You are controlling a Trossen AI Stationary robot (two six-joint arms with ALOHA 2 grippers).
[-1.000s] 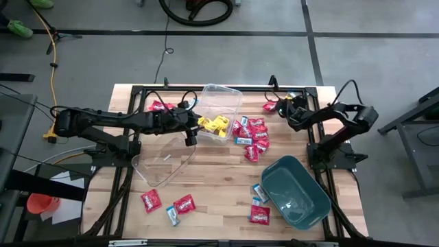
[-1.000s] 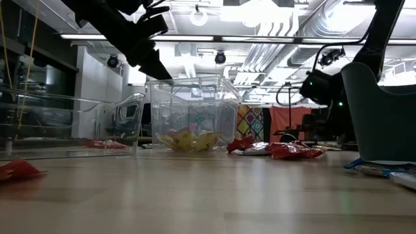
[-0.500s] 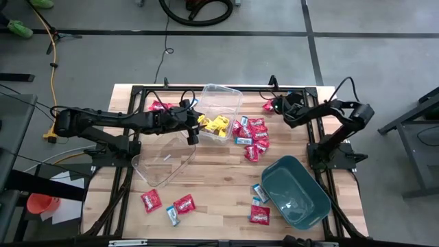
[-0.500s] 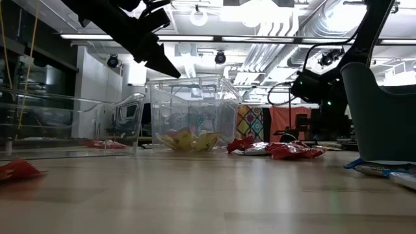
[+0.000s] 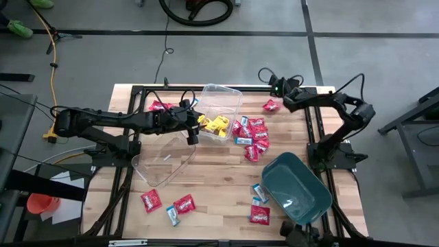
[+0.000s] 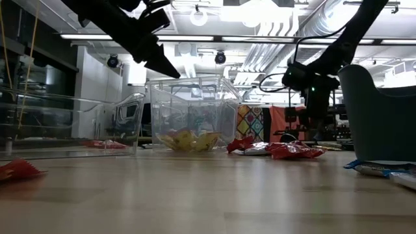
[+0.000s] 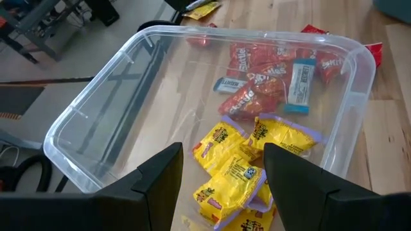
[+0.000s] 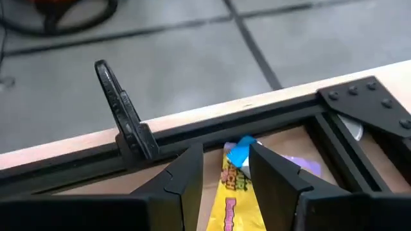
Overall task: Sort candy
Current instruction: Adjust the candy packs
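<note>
1. Holding part-open fingers above a yellow candy point(image 8: 232, 181) on the table, right gripper point(image 8: 226, 168) now at the table's point(image 5: 219, 180) far edge near the right corner, over the black frame point(image 8: 270, 119).
2. Swung there from a spot nearer the red pile point(image 5: 252, 134) a second ago; in the low view, now higher and closer to the middle than before.
3. Meaning, as a judgement: one yellow piece still to be lifted from the far right corner and carried to the tub point(image 5: 221, 110) that holds the other yellow packets point(image 7: 247, 170).
4. Hovering over that tub at the far middle of the table, left gripper point(image 7: 221, 176) with fingers spread and nothing between them; unchanged from the earlier frames.
5. Lying as before: red and blue packets beside the tub, a few at the near edge point(image 5: 168, 204), some by the teal bin point(image 5: 295, 192), one red piece point(image 5: 271, 105) just beside the right gripper.
6. Shifted slightly toward the far side since a second ago, the teal bin.
7. Resting empty near the left edge, a second clear tub point(image 5: 163, 161).
8. Remaining: most of the sorting, judging by the loose packets.
</note>
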